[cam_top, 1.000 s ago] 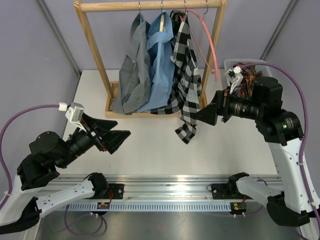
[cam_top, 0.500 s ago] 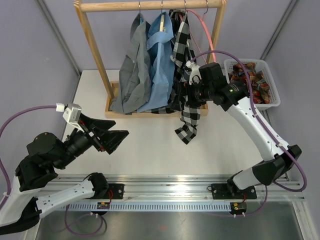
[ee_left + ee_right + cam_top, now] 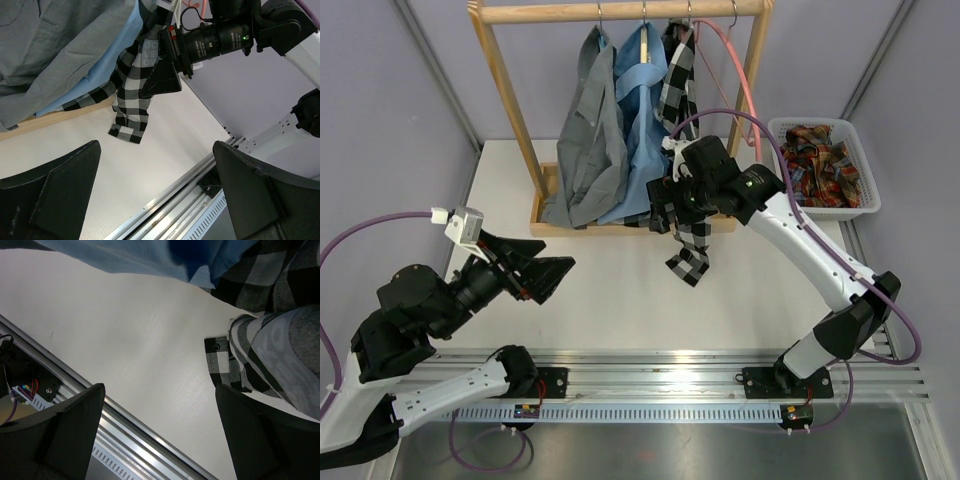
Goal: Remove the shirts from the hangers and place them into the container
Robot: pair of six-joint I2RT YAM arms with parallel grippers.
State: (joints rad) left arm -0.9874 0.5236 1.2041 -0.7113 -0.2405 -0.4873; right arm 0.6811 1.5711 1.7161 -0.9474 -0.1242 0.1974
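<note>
From above: the right tool (image 3: 658,208) is up against the black-and-white checked shirt (image 3: 682,110), jaws spread wide, nothing clamped. That shirt hangs lengthwise straight down from the wooden rack (image 3: 620,12), its tail trailing onto the table (image 3: 610,300) just below the tool. The tool comes at it side-on from the right, across the shirt's length. The left tool (image 3: 545,275), jaws apart too, sits well away at the near left, so the right arm is clearly the nearer one. The container (image 3: 865,200) stands off to the right with the red-and-dark plaid shirt (image 3: 820,150) in it. The grey shirt (image 3: 585,140) and light blue shirt (image 3: 640,130) hang just left of the checked one.

Left wrist view: the right tool's dark fingers press into the checked cloth from the right, not closed on it.

Right wrist view: both fingers stand wide apart. Checked cloth drapes at the right-hand finger, with bare table between them. I'd say a grab needs cloth in that gap first.
</note>
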